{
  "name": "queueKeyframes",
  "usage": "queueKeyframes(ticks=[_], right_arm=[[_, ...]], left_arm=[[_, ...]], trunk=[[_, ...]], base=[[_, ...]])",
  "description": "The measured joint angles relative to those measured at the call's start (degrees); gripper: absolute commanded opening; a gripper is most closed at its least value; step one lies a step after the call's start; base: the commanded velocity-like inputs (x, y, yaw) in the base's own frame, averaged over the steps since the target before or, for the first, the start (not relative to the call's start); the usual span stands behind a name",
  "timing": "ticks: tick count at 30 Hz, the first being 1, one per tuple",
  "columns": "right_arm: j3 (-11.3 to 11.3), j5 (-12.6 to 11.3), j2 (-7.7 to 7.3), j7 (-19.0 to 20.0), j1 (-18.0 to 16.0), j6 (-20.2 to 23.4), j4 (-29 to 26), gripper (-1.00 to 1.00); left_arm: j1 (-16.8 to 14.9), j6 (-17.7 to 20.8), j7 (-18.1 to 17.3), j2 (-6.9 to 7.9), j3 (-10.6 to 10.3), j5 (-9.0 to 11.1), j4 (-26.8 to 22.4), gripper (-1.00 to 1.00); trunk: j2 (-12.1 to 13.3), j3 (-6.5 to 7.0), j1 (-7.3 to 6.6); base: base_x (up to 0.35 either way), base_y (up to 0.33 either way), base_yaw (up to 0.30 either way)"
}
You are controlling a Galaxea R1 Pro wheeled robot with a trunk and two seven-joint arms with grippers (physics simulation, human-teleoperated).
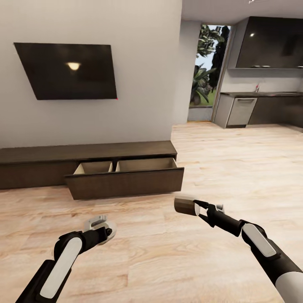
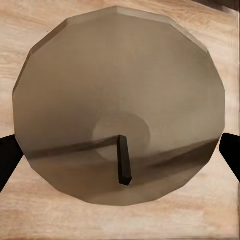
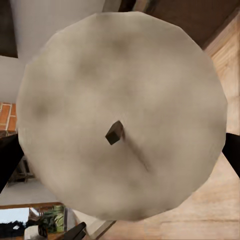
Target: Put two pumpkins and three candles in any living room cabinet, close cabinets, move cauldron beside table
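While each end effector, left (image 1: pixel 110 231) and right (image 1: pixel 201 210), clamps one candle (image 1: pixel 185 205) | rigid, light, smooth sides – the cabinet (image 1: pixel 126 176) drawer stands open.

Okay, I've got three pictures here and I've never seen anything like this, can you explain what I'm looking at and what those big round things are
These are simulator renders of a two-armed robot on wheels. The wide picture is from a camera on its head, looking over both arms at a living room: a TV on the wall, a low dark cabinet beneath it with its drawer pulled open, and a kitchen behind. The other two come from cameras near each hand, looking along the fingers. The round shapes are candles seen end on, each with a small wick. The left hand holds one candle, the right hand another candle.
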Motion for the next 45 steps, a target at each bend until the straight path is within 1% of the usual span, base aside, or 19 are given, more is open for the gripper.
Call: queueKeyframes(ticks=[5, 8, 13, 45], right_arm=[[0.00, -0.01, 0.00, -0.11, 0.00, 0.06, 0.00, -1.00], [0.01, -0.15, 0.06, -0.28, -0.02, 0.21, 0.01, -1.00], [0.00, -0.41, 0.06, -0.30, -0.03, 0.17, 0.00, -1.00], [0.07, -0.23, 0.10, -0.32, -0.03, 0.25, -0.09, -1.00]], left_arm=[[0.00, 0.01, 0.00, 0.00, -0.01, -0.01, 0.01, -1.00], [0.01, -0.04, -0.01, 0.00, -0.01, 0.07, -0.02, -1.00], [0.01, -0.05, -0.01, 0.01, 0.00, 0.03, -0.04, -1.00], [0.01, 0.04, -0.01, 0.01, -0.01, 0.07, -0.12, -1.00]], trunk=[[2.01, 1.01, -1.10], [3.21, 1.59, -1.76], [5.21, 2.50, -2.86], [18.05, 8.24, -9.89]], base=[[0.000, 0.000, -0.259], [0.000, 0.000, -0.103], [0.000, 0.000, -0.012], [0.000, 0.000, 0.000]])
